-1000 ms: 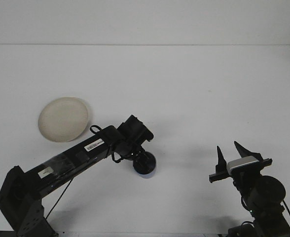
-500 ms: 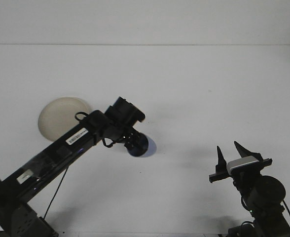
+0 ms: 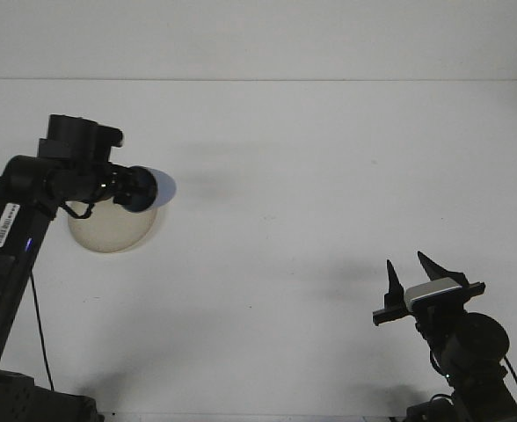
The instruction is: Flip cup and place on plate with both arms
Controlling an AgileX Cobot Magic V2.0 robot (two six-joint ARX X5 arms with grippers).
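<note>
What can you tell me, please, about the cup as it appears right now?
The cup is a small one, pale blue with a dark inside, its base turned to the right. It lies tipped on its side, held off the table by the left gripper, over the right edge of the cream plate. The gripper hides much of it.

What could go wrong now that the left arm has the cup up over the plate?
1. The pale blue cup hangs on its side in the left claw, above the right edge of the round beige plate. Released here, it would probably roll off onto the white table.
2. It sits over the rim rather than the centre, so lowering it straight down could tip it off the plate.
</note>
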